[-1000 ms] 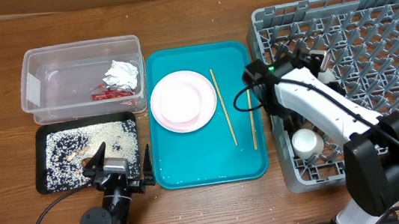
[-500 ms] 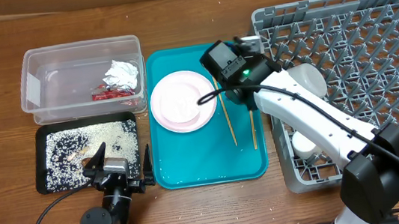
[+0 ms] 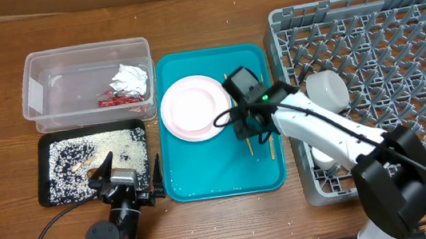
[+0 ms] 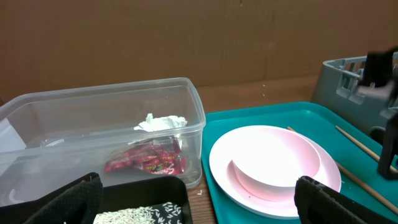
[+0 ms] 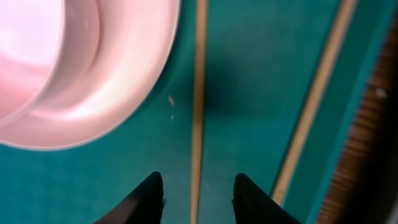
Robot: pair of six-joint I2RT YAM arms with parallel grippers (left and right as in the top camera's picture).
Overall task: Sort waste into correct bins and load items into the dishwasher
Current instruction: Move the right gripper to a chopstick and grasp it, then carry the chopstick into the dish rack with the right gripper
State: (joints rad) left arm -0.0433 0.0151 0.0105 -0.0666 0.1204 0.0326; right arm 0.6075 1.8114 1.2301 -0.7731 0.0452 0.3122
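Two wooden chopsticks (image 3: pixel 238 115) are laid lengthwise on the teal tray (image 3: pixel 204 181), apart from each other, to the right of the pink plate (image 3: pixel 194 109). The right arm (image 3: pixel 318 123) is stretched from the lower right across the corner of the dish rack (image 3: pixel 395 26), with its wrist bent down over the chopstick nearer the plate. The right jaws are set astride that chopstick (image 5: pixel 199 93), parted, with a gap seen on either side; nothing is gripped. The left arm (image 3: pixel 112 235) is held up above the surface (image 3: pixel 225 223), beside the black tray (image 3: pixel 45 199), the left jaws spread wide and empty.
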